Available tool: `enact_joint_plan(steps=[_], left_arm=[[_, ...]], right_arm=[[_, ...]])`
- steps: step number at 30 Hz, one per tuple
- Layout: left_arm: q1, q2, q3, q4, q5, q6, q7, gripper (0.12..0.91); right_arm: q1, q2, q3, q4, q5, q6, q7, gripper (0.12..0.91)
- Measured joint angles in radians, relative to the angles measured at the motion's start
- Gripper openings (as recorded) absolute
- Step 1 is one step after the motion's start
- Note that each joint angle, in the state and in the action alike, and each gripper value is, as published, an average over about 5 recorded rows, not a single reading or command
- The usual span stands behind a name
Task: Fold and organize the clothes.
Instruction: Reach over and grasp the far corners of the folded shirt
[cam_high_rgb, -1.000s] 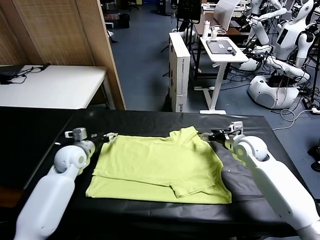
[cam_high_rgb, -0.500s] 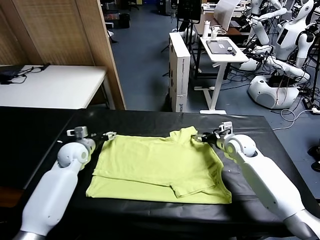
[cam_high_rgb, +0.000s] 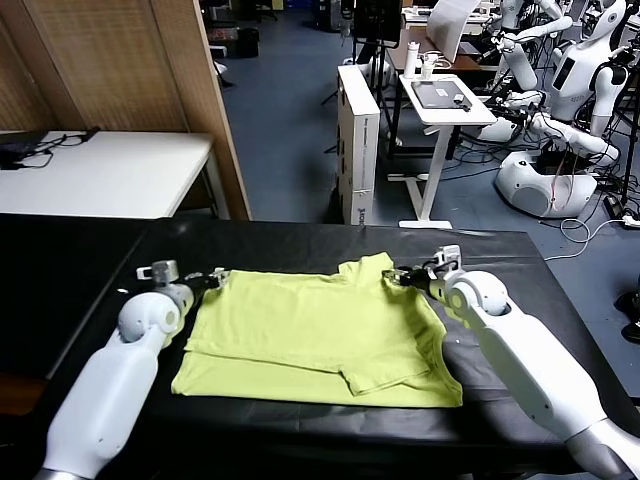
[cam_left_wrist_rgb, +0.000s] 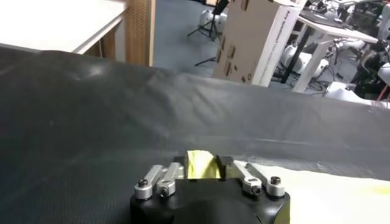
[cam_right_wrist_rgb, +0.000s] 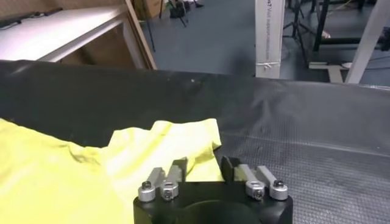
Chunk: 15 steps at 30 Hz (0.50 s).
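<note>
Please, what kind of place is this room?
Probably a robotics lab or workshop. Other white robots stand in the background beside a small desk, and the shirt lies on a black-covered table.
</note>
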Motion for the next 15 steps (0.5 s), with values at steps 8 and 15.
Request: enact_joint_plan(steps=[8,15], left_arm=[[0.005,0.008,0.001,-0.010,0.007,-0.008,0.002,0.147],[0.025,0.023,-0.016,-0.046,-0.005,-0.011,-0.007,0.147]], right_arm=[[-0.026,0.001,0.025,0.026,0.000,0.048,0.000,0.139],[-0.066,-0.012,0.063,0.092,0.003,0.071,0.006,0.139]])
